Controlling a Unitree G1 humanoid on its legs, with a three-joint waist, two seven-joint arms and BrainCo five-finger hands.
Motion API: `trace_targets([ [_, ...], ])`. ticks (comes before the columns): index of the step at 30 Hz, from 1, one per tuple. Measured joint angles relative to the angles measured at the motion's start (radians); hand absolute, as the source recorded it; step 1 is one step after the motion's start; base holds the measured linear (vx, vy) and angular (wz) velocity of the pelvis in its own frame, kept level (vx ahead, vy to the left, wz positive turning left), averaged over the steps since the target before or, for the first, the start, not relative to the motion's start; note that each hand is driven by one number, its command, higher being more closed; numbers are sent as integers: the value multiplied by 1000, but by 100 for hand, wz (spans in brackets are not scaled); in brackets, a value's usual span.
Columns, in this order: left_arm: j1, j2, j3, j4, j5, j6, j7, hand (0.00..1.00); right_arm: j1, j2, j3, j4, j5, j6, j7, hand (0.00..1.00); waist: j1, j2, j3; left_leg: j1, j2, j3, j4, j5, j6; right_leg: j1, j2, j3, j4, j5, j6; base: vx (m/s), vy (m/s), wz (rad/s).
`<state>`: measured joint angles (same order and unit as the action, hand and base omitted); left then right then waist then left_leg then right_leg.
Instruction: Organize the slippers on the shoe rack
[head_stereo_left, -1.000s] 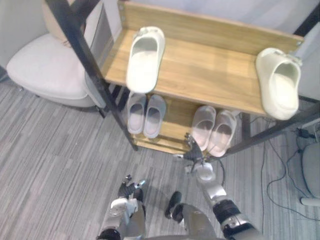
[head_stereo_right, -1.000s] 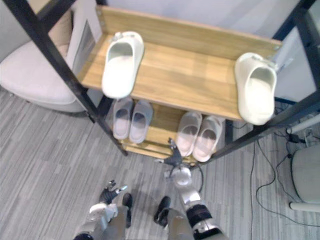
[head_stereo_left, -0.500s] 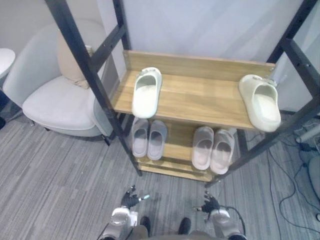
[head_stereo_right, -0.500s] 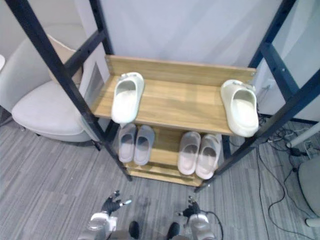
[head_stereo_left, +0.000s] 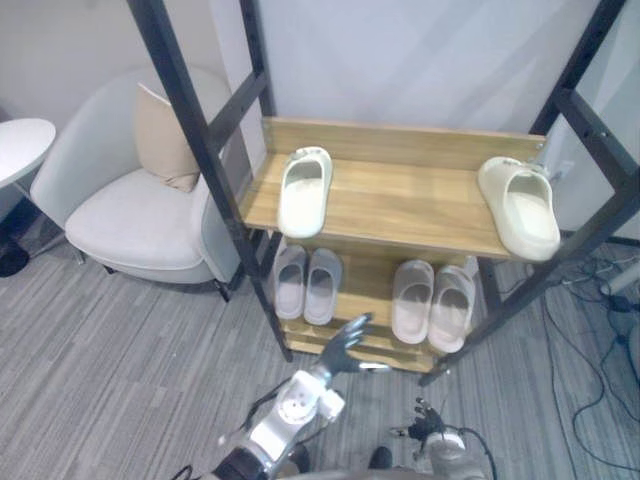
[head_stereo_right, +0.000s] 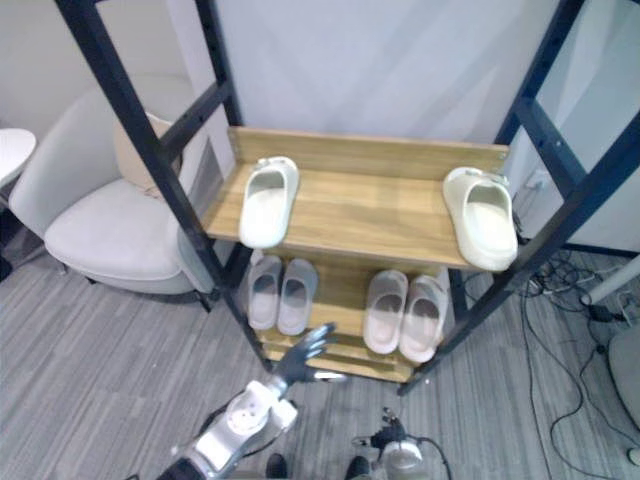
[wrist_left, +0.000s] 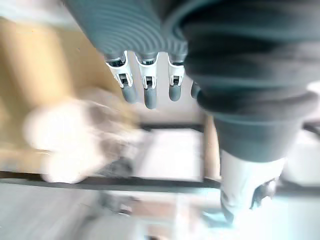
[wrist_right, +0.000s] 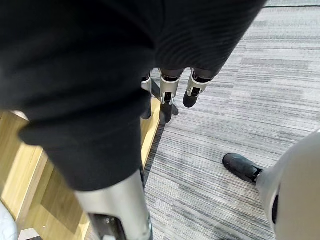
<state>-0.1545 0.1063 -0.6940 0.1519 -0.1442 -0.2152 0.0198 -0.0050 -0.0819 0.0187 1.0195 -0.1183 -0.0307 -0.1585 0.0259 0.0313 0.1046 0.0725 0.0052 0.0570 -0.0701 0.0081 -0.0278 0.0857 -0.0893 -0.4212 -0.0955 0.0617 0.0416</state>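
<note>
Up on the top shelf (head_stereo_left: 410, 195), well apart at opposite ends: left cream slipper (head_stereo_left: 304, 192) and right cream slipper (head_stereo_left: 520, 207), not yet paired. Down on the lower shelf (head_stereo_left: 365, 290), grey pair (head_stereo_left: 305, 285) and pale pair (head_stereo_left: 432, 300) already side by side. Within the last half second: left hand (head_stereo_left: 345, 340) lifted from near the floor toward the lower shelf, fingers straight, empty; right hand (head_stereo_left: 430, 437) low, relaxed, empty. Likely the start of a reach for a cream slipper

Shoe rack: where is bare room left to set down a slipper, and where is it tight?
The top shelf is bare between the left white slipper and the right white slipper at its end. The lower shelf is crowded: a grey pair and a pale pair, a narrow gap between.
</note>
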Motion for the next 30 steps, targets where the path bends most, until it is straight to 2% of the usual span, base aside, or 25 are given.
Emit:
trace_targets([
  [4, -149, 2, 102, -146, -56, -20, 68, 0, 6, -9, 27, -5, 0, -1, 0, 0, -19, -2, -3, -1, 1, -3, -2, 2, 4, -1, -2, -1, 4, 1, -2, 51, 16, 2],
  [7, -261, 2, 176, -201, -76, -25, 114, 0, 11, -22, 27, -6, 0, -1, 2, 0, -20, -3, -3, -1, 2, 2, 1, 1, 3, -2, -2, 3, 7, 1, -2, 60, 16, -4],
  [11, -386, 7, 273, -218, -76, -45, 156, 0, 18, -46, 32, -26, 0, -2, 13, 0, -20, -4, -4, -2, 1, 5, 2, -1, 4, -5, -2, 11, 7, 1, -2, 45, 18, -6],
  [14, -434, 47, 319, -218, -73, -46, 179, 0, 18, -47, 32, -27, 0, -2, 27, 0, -23, -5, -5, -5, 1, 10, 2, -1, 5, -11, -2, 16, 7, 1, -2, 7, 16, -5],
  [24, -594, 249, 480, -58, -75, -49, 220, 0, 19, -48, 32, -69, 0, -3, 45, 0, -24, -18, -6, -98, 2, 17, 21, 4, 8, -100, 1, 29, 7, 25, -16, -8, 7, -2],
  [30, -651, 318, 523, 51, -85, -40, 241, 0, 2, -45, 29, -80, 0, -3, 50, 0, -21, -49, 4, -148, 1, 41, 22, 9, 11, -160, 1, 54, 6, 41, -23, 25, 33, -11],
])
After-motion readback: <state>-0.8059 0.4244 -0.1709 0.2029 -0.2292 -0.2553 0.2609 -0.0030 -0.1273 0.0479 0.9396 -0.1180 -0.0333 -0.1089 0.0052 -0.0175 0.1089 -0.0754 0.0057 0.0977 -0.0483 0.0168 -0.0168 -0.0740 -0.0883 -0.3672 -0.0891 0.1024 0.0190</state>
